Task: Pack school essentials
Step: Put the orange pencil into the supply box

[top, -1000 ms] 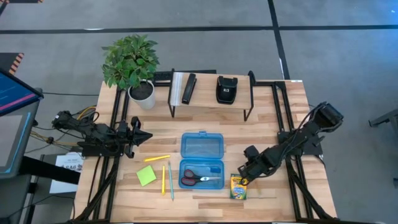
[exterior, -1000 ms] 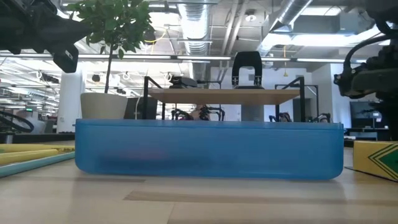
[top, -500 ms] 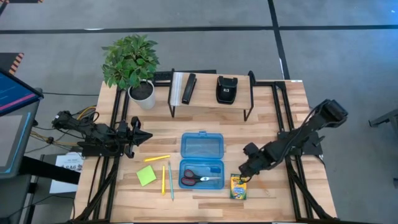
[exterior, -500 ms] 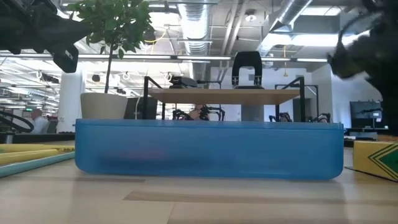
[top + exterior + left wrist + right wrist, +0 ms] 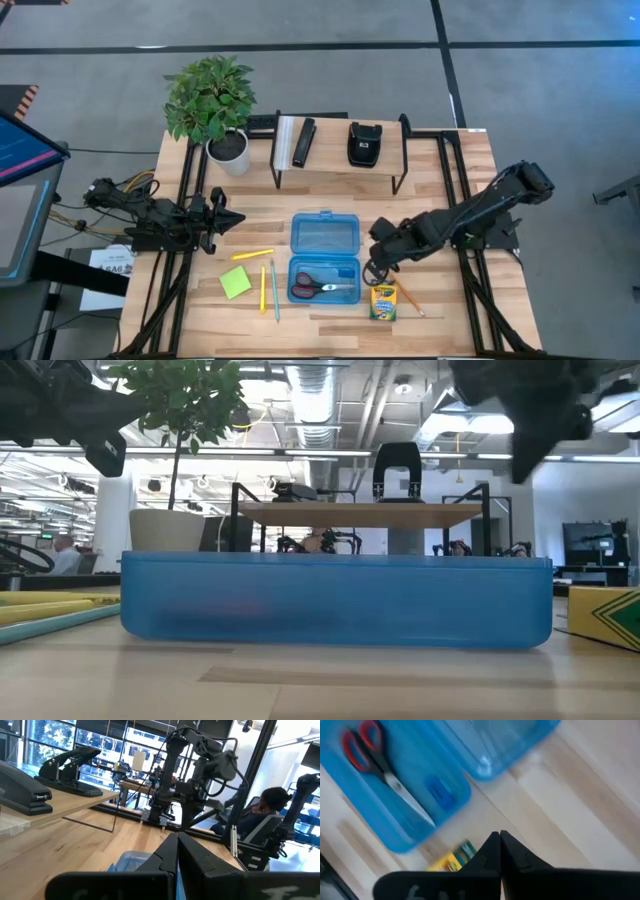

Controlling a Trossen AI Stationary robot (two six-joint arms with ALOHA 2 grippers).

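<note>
The blue case lies open on the table, lid [image 5: 325, 235] toward the far side and tray [image 5: 325, 281] toward the near side. Red-handled scissors [image 5: 380, 765] and a small blue eraser [image 5: 439, 792] lie in the tray. The crayon box [image 5: 383, 300] lies flat to the right of the tray, with an orange pencil [image 5: 409, 298] beside it. On the left lie the green sticky pad [image 5: 236, 282] and three pencils [image 5: 268, 289]. My right gripper [image 5: 374, 271] hovers shut above the tray's right edge, holding nothing. At the table's left my left gripper [image 5: 228, 215] waits, shut.
A black-framed shelf [image 5: 340, 150] at the far side carries a black stapler, a black hole punch and a white item. A potted plant [image 5: 215, 105] stands at the far left. Bare wood lies between the case and the shelf's legs and along the near edge.
My right gripper has risen and moved toward the table's left, from beside the crayon box to over the tray's right edge, rolling as it went. The orange pencil now shows on the table.
</note>
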